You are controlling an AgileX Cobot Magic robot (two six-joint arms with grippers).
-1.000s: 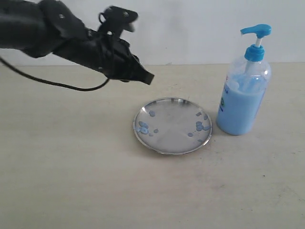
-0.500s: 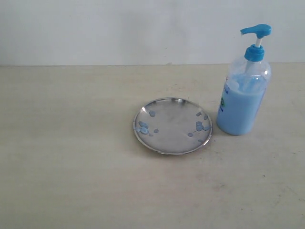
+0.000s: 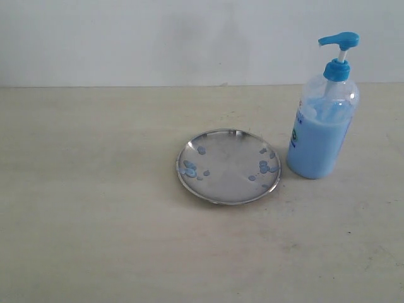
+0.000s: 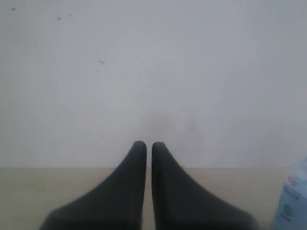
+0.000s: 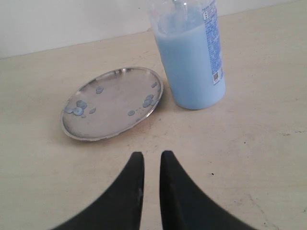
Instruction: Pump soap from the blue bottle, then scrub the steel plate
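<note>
The steel plate (image 3: pixel 228 159) lies flat mid-table, with pale blue soap blobs (image 3: pixel 189 168) near its rim on both sides. Just right of it stands the blue bottle (image 3: pixel 319 139), mostly full of light blue soap, its pump head (image 3: pixel 339 40) raised. Neither arm shows in the exterior view. In the right wrist view my right gripper (image 5: pixel 152 154) is shut and empty, hanging short of the plate (image 5: pixel 115 98) and bottle (image 5: pixel 192 62). My left gripper (image 4: pixel 149 143) is shut and empty, facing the white wall, with only an edge of the bottle (image 4: pixel 292 201) in sight.
A beige tabletop (image 3: pixel 95 208) spreads around the plate and bottle. A white wall (image 3: pixel 158 38) closes off the back.
Two seconds ago the left arm reached in above and left of the plate. It has since withdrawn out of the exterior view. Plate and bottle have not moved.
</note>
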